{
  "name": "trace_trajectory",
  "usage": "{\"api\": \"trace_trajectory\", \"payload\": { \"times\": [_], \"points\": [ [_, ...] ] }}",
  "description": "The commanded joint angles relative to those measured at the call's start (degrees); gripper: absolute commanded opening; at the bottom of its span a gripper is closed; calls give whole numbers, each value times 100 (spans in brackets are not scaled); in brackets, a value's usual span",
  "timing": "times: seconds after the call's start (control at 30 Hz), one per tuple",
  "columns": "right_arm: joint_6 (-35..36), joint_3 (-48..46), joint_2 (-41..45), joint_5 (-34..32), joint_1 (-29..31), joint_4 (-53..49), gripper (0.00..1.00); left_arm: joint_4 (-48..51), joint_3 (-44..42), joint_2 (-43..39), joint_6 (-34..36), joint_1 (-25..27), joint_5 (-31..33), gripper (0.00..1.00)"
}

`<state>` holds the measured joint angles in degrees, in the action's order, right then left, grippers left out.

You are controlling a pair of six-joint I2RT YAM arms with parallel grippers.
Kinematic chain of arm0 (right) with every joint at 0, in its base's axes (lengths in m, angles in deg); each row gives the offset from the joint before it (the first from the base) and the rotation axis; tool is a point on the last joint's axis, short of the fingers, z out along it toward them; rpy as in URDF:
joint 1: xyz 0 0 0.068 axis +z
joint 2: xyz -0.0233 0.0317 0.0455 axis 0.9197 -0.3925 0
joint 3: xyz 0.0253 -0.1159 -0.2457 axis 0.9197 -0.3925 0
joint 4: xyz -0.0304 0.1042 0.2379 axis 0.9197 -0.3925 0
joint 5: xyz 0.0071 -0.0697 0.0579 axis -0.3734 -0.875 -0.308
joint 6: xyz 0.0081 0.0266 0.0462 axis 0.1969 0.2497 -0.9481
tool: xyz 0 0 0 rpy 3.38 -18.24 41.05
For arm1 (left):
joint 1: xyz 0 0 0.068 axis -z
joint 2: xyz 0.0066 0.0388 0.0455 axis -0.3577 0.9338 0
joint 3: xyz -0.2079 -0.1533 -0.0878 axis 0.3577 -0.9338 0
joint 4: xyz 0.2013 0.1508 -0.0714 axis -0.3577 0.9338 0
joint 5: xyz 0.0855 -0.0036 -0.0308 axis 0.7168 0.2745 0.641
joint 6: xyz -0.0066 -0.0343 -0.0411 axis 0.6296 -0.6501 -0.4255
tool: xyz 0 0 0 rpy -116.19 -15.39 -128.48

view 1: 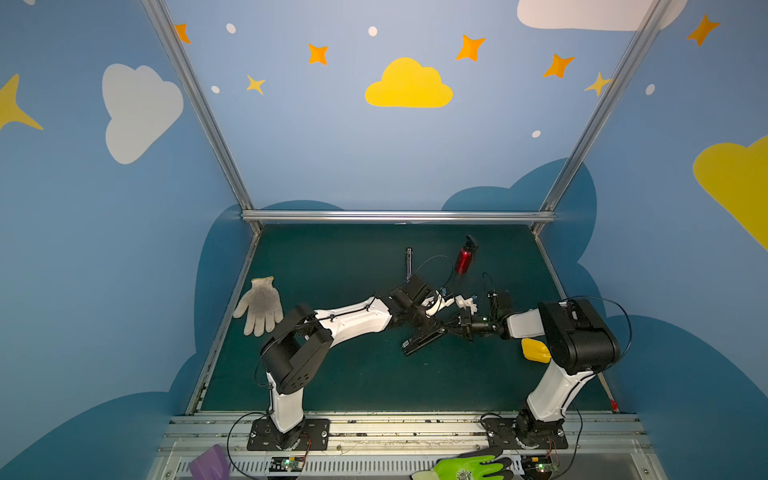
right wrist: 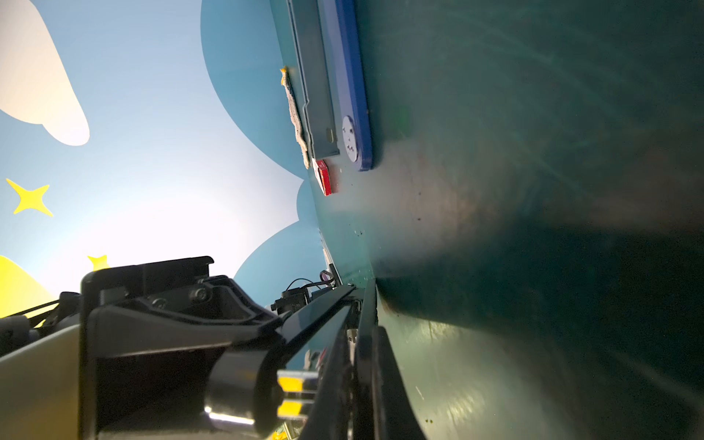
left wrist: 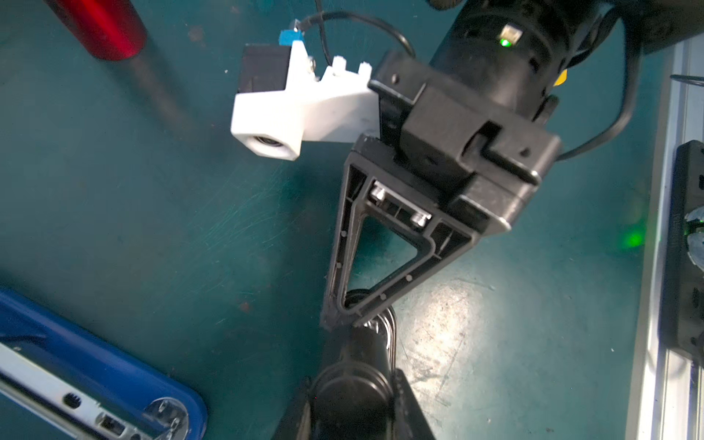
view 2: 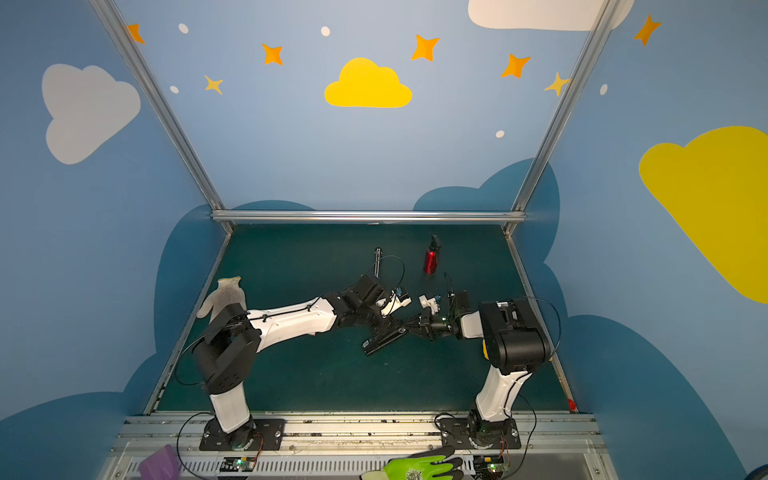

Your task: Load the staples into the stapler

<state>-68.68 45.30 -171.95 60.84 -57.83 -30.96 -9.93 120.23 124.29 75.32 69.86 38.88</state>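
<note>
**Both top views.** The black stapler (view 1: 424, 341) (view 2: 384, 340) lies on the green tabletop (view 1: 353, 374) (view 2: 311, 374), a little toward 3 o'clock from centre. Its long axis runs from 8 o'clock to 2 o'clock. The narrow end points to 2 o'clock, and the 8 o'clock end looks wider, splayed. The right fingers (view 1: 454, 329) (view 2: 415, 328) reach in from 3 o'clock, with their tips at the 2 o'clock end. The left arm comes from 9 o'clock, its wrist over the stapler's middle. A red bottle (view 1: 464, 257) is toward 12 o'clock and a glove (view 1: 259, 305) is at 9 o'clock.

**Left wrist view.** The right fingers (left wrist: 340, 263) are pressed tip to tip against the stapler's (left wrist: 354, 377) rounded end, beside a silvery part. I cannot tell whether anything thin is pinched between them. The left fingers (left wrist: 413, 417) are set narrow, one on either side of the stapler's body, clamping it. A blue tool (left wrist: 95, 365) lies apart.

**Right wrist view.** The camera is rolled sideways, low over the tabletop. The left fingers (right wrist: 190, 327) are close by. The blue tool (right wrist: 352, 95) lies flat, farther off.
</note>
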Motion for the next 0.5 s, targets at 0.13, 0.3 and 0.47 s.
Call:
{"api": "trace_trajectory", "payload": {
  "times": [0.13,0.3,0.47],
  "points": [
    [67,280,-255,-714,-510,-650,0,-344,-328,-929,38,-134,257,4],
    [299,471,-266,-861,-765,-1104,0,-437,-890,-1468,-117,-212,463,4],
    [318,616,-378,-909,-1003,-1142,0,-383,-1352,-1990,-200,-214,707,4]
  ]
}}
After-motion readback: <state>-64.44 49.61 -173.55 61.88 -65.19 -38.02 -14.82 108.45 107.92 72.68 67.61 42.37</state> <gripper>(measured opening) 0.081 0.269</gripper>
